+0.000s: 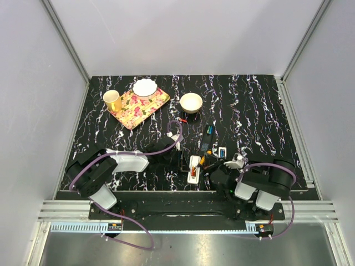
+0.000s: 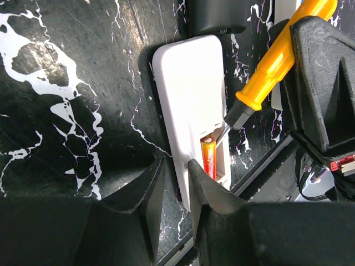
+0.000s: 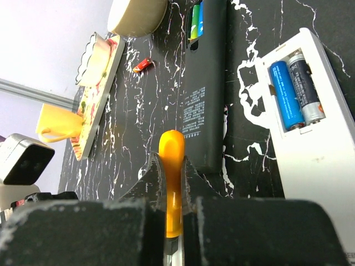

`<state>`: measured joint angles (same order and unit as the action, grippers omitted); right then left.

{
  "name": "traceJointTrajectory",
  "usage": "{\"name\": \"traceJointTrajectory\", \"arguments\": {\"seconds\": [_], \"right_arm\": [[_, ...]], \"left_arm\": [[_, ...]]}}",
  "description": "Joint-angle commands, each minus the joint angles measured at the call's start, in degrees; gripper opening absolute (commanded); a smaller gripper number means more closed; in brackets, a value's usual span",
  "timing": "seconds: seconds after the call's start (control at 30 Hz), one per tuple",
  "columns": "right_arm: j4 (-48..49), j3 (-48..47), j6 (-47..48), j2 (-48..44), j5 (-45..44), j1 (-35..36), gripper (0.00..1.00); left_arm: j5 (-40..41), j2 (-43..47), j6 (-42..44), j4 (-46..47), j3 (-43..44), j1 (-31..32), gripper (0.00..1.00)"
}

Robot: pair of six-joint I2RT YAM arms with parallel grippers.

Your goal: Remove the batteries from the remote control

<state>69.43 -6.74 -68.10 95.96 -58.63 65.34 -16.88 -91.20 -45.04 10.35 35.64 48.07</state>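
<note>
A white remote control point(image 2: 188, 105) lies back up with its compartment open, and an orange-red battery point(image 2: 209, 158) sits inside. My left gripper point(image 2: 176, 169) is partly open at the remote's near left edge point(image 1: 193, 169). My right gripper point(image 3: 171, 160) is shut on a screwdriver's orange handle point(image 3: 171, 166). The screwdriver point(image 2: 277, 55) slants down from the right, and its tip rests in the compartment at the battery's far end. In the top view both grippers meet at the table's near middle, the left point(image 1: 187, 164) and the right point(image 1: 212, 168).
A black remote point(image 3: 205, 83) holds green and blue cells point(image 3: 195, 19). Another white remote point(image 3: 319, 160) holds a blue cell point(image 3: 285, 94) and a dark one. A red cell point(image 1: 182, 119) lies loose. A bowl point(image 1: 191, 102), floral tray point(image 1: 130, 113) and yellow cup point(image 1: 112, 100) stand behind.
</note>
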Motion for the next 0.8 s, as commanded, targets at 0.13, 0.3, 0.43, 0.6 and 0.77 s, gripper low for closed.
{"name": "traceJointTrajectory", "arguments": {"seconds": [0.13, 0.3, 0.43, 0.6, 0.77], "right_arm": [[-2.4, -1.1, 0.0, -4.3, 4.8, 0.9, 0.0], [-26.2, -6.4, 1.2, -16.8, 4.0, 0.8, 0.0], [-29.4, -7.4, 5.3, -20.3, 2.7, 0.8, 0.0], [-21.2, -7.0, 8.3, -13.9, 4.0, 0.8, 0.0], [-20.0, -8.3, 14.1, -15.0, 3.8, 0.8, 0.0]], "left_arm": [[1.2, 0.1, 2.4, -4.2, 1.5, -0.4, 0.27], [1.4, 0.2, 3.6, -6.3, 2.9, -0.8, 0.28], [0.8, -0.3, 3.8, -5.9, 3.2, -0.8, 0.28], [2.6, 1.4, 4.5, -7.7, 3.6, -0.9, 0.29], [8.5, 5.6, 7.7, -15.4, 5.9, -1.3, 0.41]]}}
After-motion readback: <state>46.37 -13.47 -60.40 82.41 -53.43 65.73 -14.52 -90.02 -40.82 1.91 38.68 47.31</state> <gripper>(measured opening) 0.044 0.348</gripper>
